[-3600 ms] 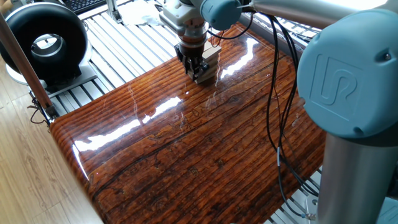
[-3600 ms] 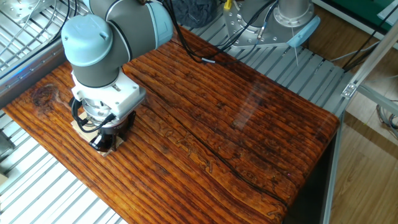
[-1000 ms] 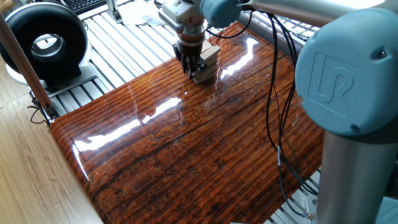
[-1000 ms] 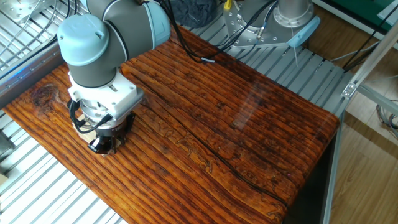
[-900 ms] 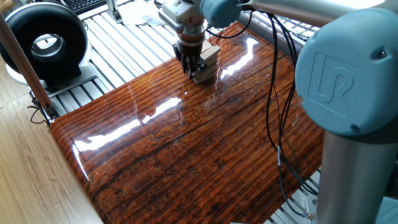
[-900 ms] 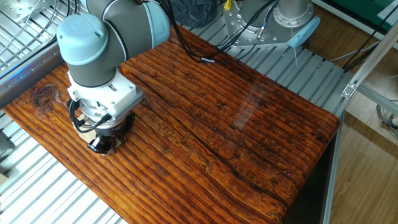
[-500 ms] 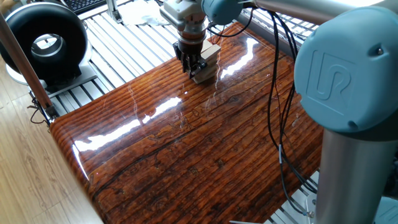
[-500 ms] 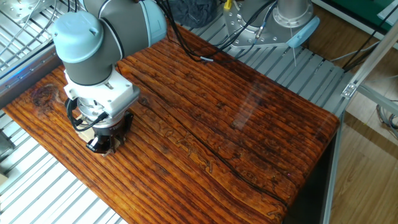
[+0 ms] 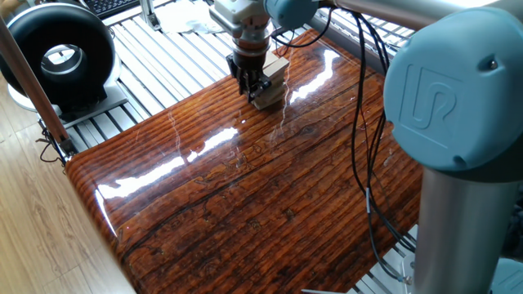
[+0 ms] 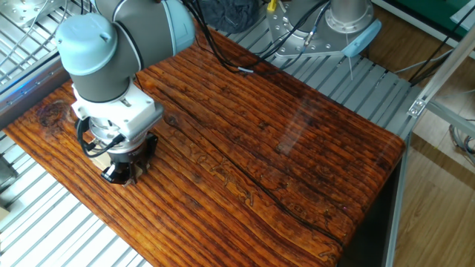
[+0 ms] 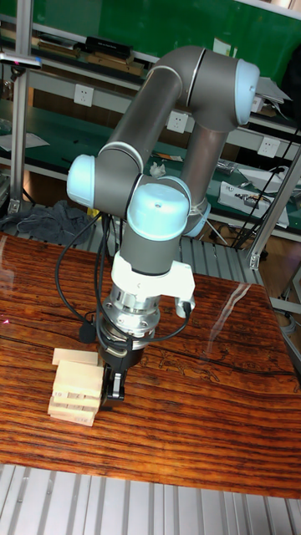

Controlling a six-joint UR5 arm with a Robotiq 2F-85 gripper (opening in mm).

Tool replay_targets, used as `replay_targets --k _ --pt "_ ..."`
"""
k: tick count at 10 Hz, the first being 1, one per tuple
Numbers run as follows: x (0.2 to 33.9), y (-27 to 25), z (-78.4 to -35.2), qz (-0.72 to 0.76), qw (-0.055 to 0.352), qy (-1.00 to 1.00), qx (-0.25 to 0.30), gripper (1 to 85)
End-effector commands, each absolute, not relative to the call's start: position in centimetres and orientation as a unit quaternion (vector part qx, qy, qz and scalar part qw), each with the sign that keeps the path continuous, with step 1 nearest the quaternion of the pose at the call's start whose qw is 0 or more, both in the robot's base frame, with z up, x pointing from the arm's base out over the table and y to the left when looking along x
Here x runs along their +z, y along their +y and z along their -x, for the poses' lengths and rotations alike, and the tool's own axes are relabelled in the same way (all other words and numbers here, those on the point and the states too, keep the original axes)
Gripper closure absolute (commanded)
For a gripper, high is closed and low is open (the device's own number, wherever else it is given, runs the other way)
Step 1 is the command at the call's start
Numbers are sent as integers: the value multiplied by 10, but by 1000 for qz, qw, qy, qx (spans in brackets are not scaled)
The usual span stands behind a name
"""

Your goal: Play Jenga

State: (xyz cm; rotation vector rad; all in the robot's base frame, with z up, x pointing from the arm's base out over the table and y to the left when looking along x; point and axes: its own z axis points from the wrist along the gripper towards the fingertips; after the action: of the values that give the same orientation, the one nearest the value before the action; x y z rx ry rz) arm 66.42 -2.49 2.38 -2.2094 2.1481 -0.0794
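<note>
The Jenga tower [image 11: 75,389] is a short stack of pale wooden blocks in crosswise layers on the dark striped table [image 9: 245,204]; its top block sits a little askew. In one fixed view the Jenga tower [image 9: 273,80] stands near the far edge. My gripper [image 11: 113,383] points straight down, its dark fingers close together against the tower's right side. From one fixed view my gripper [image 9: 251,84] is just left of the tower. In the other fixed view my gripper [image 10: 119,174] hides nearly all of the tower. Whether the fingers hold a block does not show.
A black round device [image 9: 57,53] stands off the table's left side on slatted metal framing. My arm's black cable [image 9: 359,147] hangs over the right part of the table. My arm's base [image 10: 349,15] stands beyond the far side.
My gripper and wrist have barely moved, still low beside the tower. The fingers' spacing looks the same.
</note>
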Motion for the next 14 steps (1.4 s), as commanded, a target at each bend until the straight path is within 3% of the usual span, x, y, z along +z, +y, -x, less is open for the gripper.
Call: replay_targets --k 1,14 --pt "25 -22 -663 709 34 705 -15 617" --pt "25 -19 -662 699 50 713 0 643"
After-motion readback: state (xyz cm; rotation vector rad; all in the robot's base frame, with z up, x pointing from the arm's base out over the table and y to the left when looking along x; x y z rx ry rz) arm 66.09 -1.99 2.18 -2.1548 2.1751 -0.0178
